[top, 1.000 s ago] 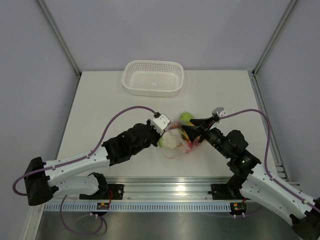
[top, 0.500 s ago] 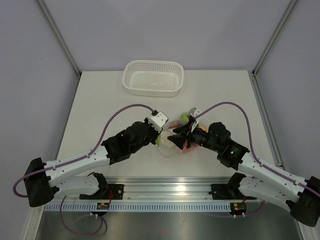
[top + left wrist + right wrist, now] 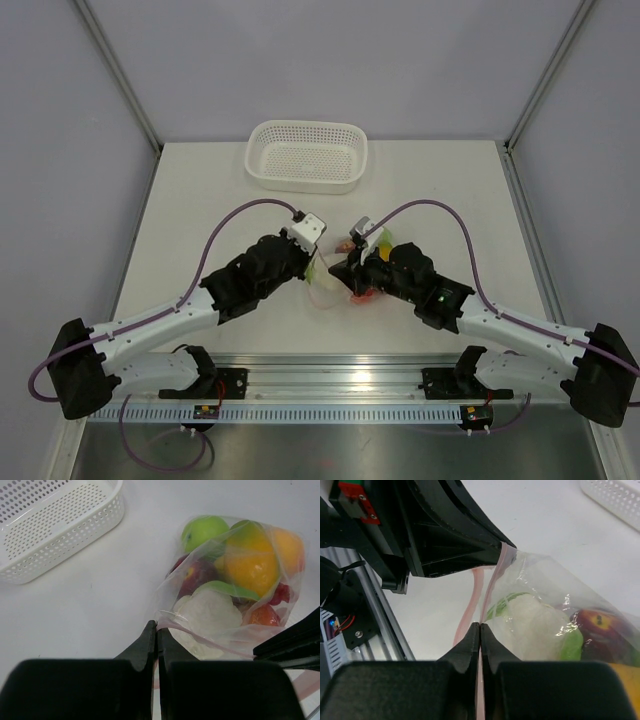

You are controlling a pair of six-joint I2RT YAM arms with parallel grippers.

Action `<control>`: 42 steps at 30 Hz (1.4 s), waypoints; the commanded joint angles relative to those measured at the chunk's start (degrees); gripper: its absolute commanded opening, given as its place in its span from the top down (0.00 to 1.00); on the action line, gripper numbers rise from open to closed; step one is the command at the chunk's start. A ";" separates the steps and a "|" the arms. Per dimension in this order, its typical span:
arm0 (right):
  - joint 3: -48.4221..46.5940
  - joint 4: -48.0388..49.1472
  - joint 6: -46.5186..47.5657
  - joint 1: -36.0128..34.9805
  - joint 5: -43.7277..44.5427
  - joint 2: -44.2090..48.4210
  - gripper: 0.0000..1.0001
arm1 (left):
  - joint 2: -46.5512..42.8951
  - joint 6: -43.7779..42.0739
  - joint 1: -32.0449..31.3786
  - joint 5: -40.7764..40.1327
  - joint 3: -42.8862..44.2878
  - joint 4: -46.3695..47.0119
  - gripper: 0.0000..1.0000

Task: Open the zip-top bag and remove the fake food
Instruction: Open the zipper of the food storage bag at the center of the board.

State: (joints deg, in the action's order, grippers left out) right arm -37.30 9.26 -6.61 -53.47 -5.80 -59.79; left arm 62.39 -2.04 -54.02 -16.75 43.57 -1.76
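Observation:
The clear zip-top bag lies on the table between both arms, with the fake food inside it: white cauliflower, green apple, orange and dark red pieces. My left gripper is shut on the bag's pink zip strip at its near corner. Facing it, my right gripper is shut on the zip-top bag's other pink lip, just beside the left fingers. From above, the zip-top bag is mostly hidden under the left gripper and right gripper.
A white perforated basket stands at the back of the table, about a hand's width beyond the bag; its corner shows as the basket in the left wrist view. The arms' rail runs along the near edge.
My right gripper has swung left to the bag's mouth and gone from open to shut on the pink strip. The left gripper stayed shut and shifted slightly back.

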 commanded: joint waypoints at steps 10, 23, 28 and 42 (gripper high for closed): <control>-0.76 8.93 -3.58 -0.49 10.02 -2.00 1.00 | -2.80 4.50 2.08 1.19 -0.15 3.09 0.76; 1.61 14.29 -6.92 -0.58 17.14 -1.30 1.00 | -8.60 5.83 1.99 8.92 -1.12 -0.97 0.57; 3.02 15.00 -7.19 -0.49 19.16 1.16 1.00 | -8.60 2.67 1.99 18.49 -1.56 -0.18 0.65; 3.64 14.39 -8.33 -0.49 18.02 3.98 1.00 | 1.42 0.02 1.64 15.54 1.87 -1.76 0.55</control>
State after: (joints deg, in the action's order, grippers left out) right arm -33.28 19.86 -13.93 -53.58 11.49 -57.49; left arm 63.75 -0.86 -52.18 0.12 43.00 -5.93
